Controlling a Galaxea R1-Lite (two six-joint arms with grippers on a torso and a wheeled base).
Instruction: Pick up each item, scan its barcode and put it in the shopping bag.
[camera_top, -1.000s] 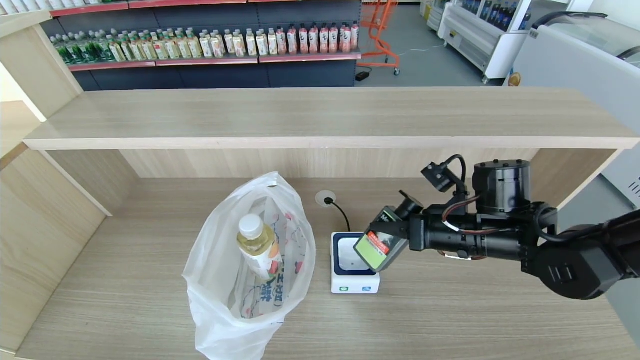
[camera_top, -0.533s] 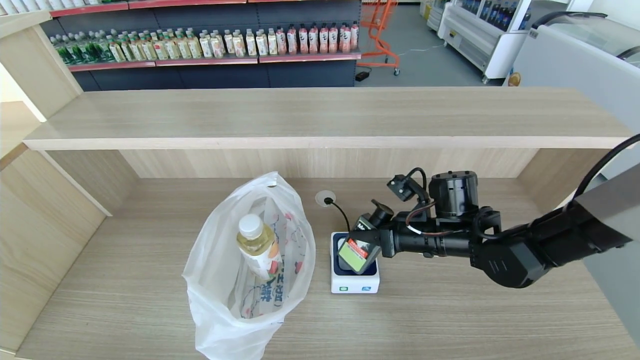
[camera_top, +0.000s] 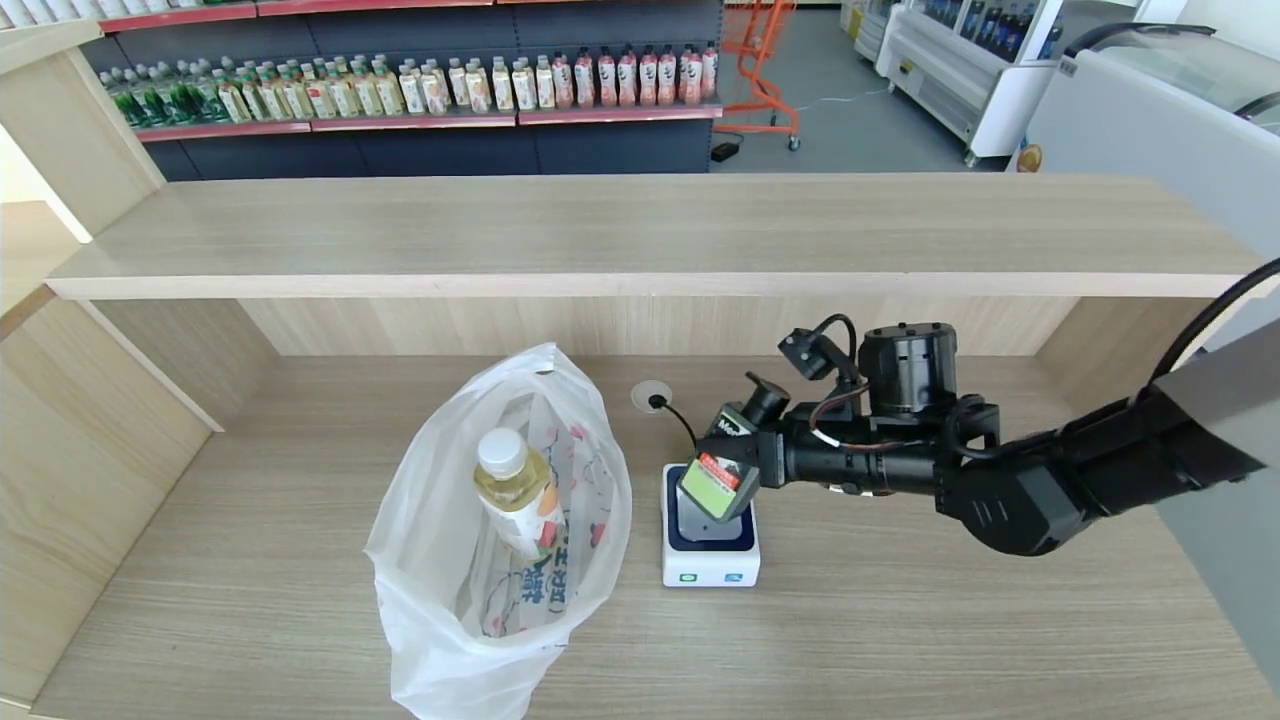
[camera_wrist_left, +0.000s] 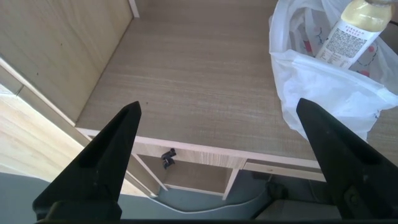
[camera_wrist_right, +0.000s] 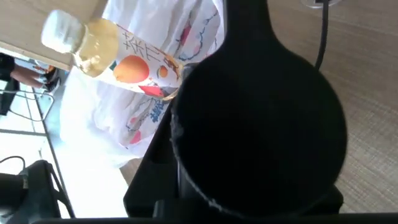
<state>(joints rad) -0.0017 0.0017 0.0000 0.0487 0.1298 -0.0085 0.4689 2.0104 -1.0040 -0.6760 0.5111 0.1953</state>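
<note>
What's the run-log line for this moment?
phase: scan | right gripper: shut on green-labelled item over scanner | left gripper: open, near shopping bag | bag contents: bottle

This is a small grocery shop, seen from behind the till. A pale wooden checkout counter (camera_top: 650, 230) carries a barcode scanner (camera_top: 710, 568) and a plastic shopping bag (camera_top: 420, 610). Across the aisle stand long shelves of bottled drinks (camera_top: 420, 92), glass-topped freezer cabinets (camera_top: 965, 70) and an orange basket trolley (camera_top: 765, 60).

A green-and-red packet (camera_top: 716, 484) hangs tilted just above the white scanner (camera_top: 710, 565). Beside it, the white plastic bag (camera_top: 430, 560) stands open, a bottle (camera_top: 512, 490) leaning inside.
</note>
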